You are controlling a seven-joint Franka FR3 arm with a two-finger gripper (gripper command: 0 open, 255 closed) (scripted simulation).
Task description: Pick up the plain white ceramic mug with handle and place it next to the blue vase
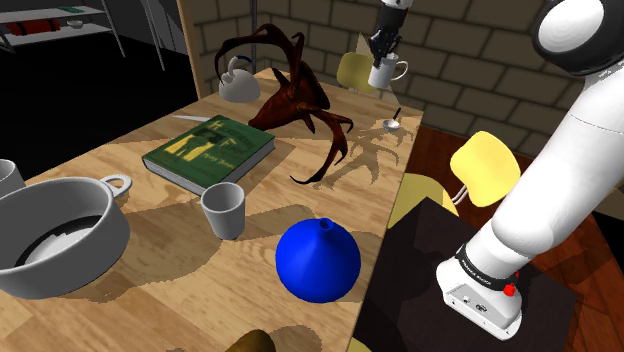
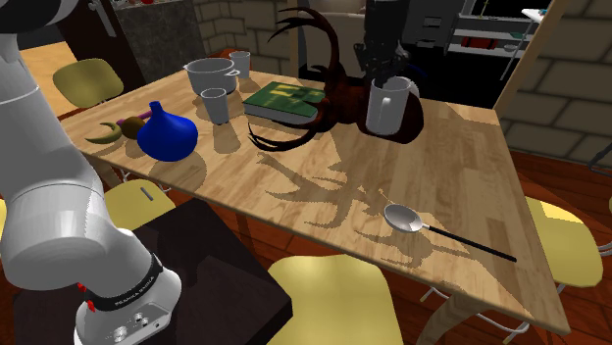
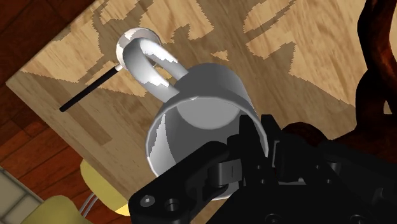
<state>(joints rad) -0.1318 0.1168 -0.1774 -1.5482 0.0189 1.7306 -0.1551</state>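
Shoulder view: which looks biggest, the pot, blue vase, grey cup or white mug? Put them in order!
1. pot
2. blue vase
3. grey cup
4. white mug, but it is farthest from the camera, so it may not really be smaller than the grey cup.

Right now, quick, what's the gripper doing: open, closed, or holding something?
Gripper: closed on the rim of the white mug, holding it up in the air above the table.
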